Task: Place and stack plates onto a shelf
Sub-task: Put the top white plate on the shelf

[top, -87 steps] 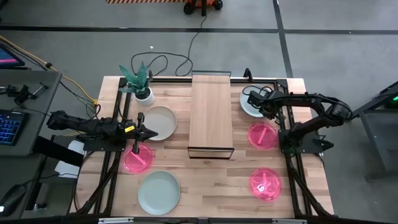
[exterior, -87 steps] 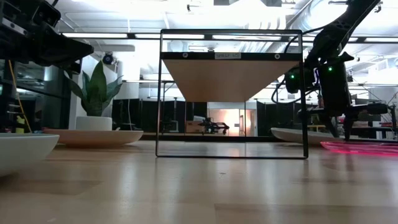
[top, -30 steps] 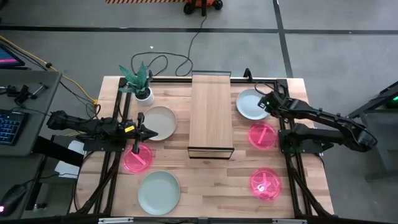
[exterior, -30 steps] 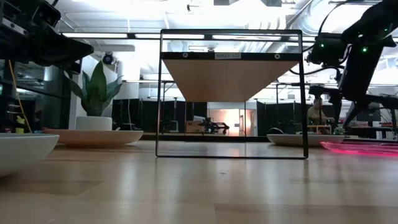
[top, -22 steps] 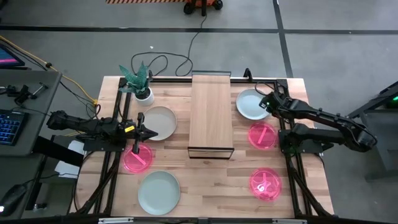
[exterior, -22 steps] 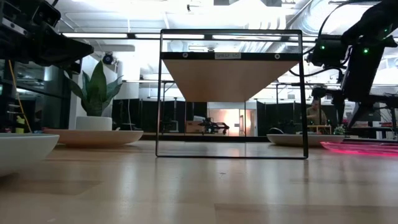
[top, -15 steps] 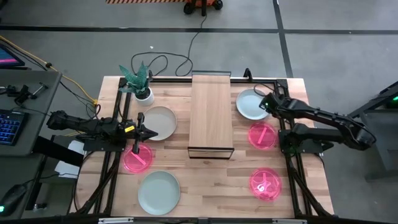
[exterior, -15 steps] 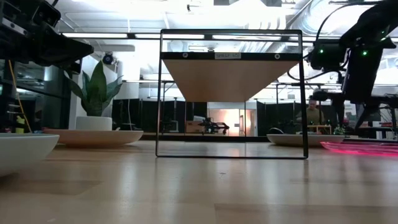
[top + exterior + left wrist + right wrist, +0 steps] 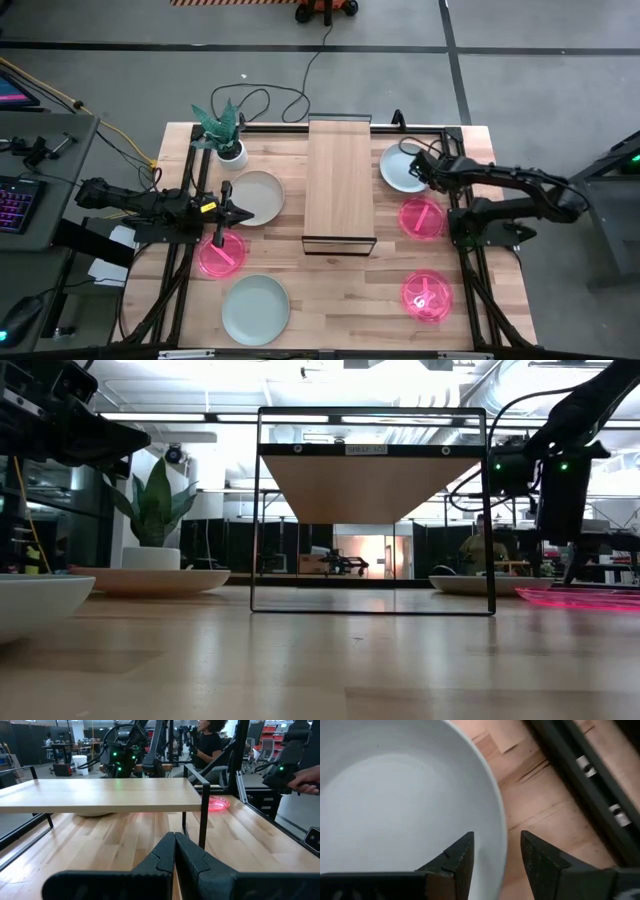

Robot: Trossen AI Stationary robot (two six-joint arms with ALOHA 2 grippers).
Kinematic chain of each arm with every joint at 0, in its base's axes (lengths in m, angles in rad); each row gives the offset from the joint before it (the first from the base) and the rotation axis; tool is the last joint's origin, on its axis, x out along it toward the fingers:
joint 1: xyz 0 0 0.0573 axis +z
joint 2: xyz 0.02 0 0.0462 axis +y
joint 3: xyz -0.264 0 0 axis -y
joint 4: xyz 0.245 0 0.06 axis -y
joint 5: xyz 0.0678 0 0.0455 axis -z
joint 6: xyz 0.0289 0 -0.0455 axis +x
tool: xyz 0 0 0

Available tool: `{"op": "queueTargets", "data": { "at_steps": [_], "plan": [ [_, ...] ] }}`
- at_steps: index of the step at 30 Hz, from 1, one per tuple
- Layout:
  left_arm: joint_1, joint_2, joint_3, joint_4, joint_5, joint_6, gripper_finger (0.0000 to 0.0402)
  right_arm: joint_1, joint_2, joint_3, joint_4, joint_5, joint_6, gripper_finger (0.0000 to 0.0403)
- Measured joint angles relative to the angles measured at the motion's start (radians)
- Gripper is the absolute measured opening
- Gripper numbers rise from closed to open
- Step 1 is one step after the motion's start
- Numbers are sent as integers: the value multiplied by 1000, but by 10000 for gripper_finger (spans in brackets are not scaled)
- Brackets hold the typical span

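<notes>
Down the middle of the table (image 9: 340, 290) your shelf (image 9: 339, 180) stands bare, its board raised on a black frame. Left of it lie a pale plate (image 9: 257, 197), a pink plate (image 9: 221, 256) and, nearer, another pale plate (image 9: 255, 308); a potted plant (image 9: 224, 132) sits at the far left corner. Right of the shelf you have a third pale plate (image 9: 402, 168) at the far side, then two pink ones (image 9: 421, 218) (image 9: 426, 296) nearer.

Your right claw (image 9: 496, 852) hangs over the right edge of that far pale plate, open, one finger inside the rim and one outside; whether either touches the rim can't be told. It grips nothing.

Your left claw (image 9: 175, 851) waits closed and empty between the left pale and pink plates, pointing at the shelf.

Beyond the table, a person (image 9: 206, 742) sits.
</notes>
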Motion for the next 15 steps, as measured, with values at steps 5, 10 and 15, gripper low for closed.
{"op": "queueTargets", "data": {
  "at_steps": [5,10,15],
  "plan": [
    [0,0,0,0,0,0,1,0,42,0,17,-4,31,99],
    [0,0,0,0,0,0,1,0,46,2,18,8,45,20],
    [0,0,0,0,0,0,1,0,-23,2,9,27,45,7]
  ]
}}
